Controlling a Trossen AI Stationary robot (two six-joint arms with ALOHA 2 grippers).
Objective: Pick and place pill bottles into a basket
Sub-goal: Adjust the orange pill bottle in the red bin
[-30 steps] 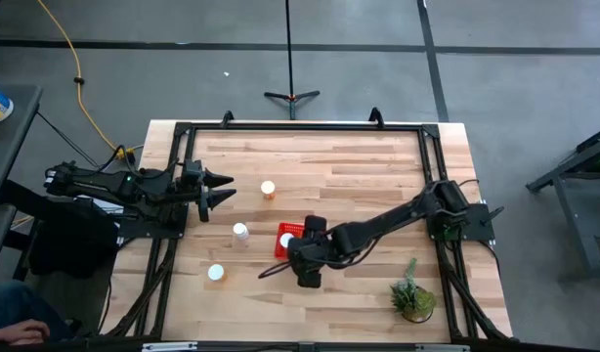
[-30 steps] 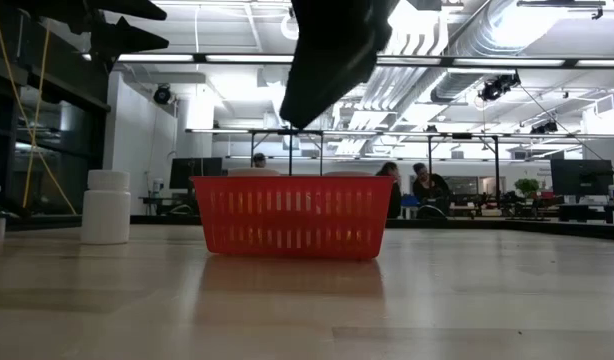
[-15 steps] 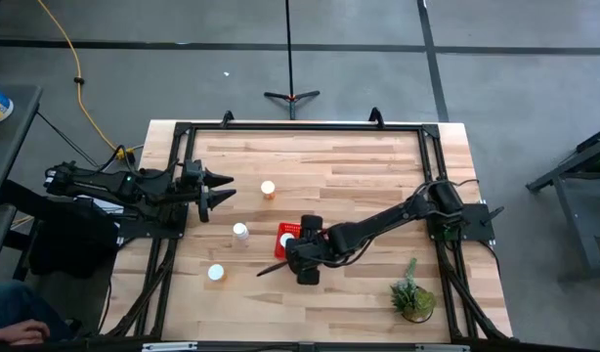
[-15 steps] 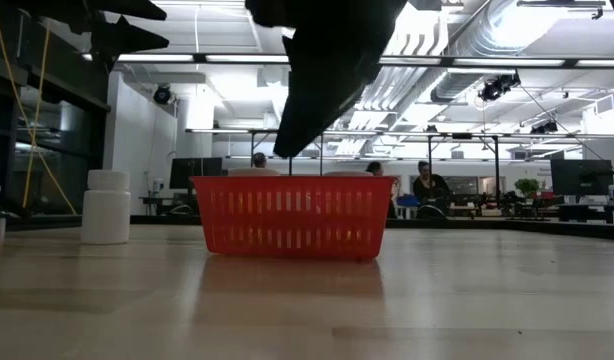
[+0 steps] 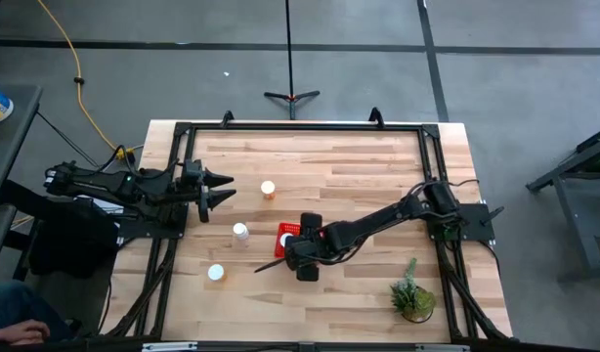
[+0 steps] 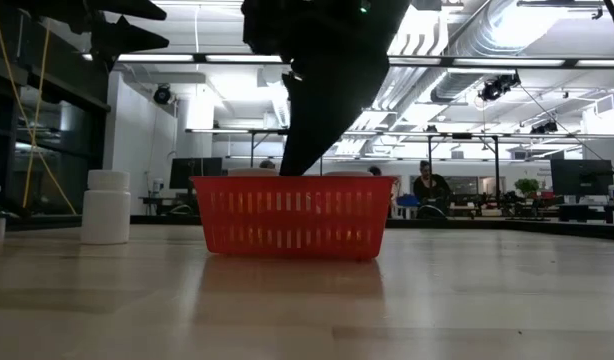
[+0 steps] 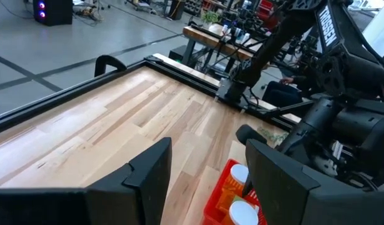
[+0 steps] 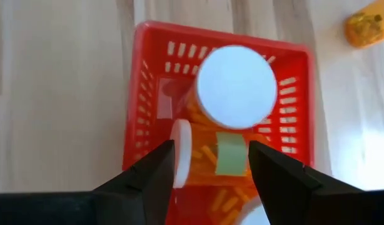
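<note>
The red basket [image 5: 283, 238] stands near the table's middle and also shows in the low view [image 6: 292, 215] and the left wrist view [image 7: 224, 195]. It holds an upright bottle with a white cap [image 8: 237, 86] and an orange bottle lying on its side [image 8: 212, 156]. My right gripper [image 8: 211, 165] is open just above the basket, its fingers on either side of the lying bottle. On the table stand an orange bottle [image 5: 268, 189], a white bottle [image 5: 240, 233] [image 6: 107, 207] and another white-capped bottle [image 5: 216, 273]. My left gripper [image 5: 222, 191] is open and empty at the left edge.
A green potted plant [image 5: 412, 295] stands at the near right corner. A black frame [image 5: 300, 127] runs along the table's edges. An orange bottle [image 8: 367, 28] stands on the wood beyond the basket. People sit at desks in the room behind the table.
My right gripper has come down toward the basket until its tip reaches the rim in the low view, and it has shifted a little toward the table's far edge. The basket and the bottles on the table have stayed in place.
</note>
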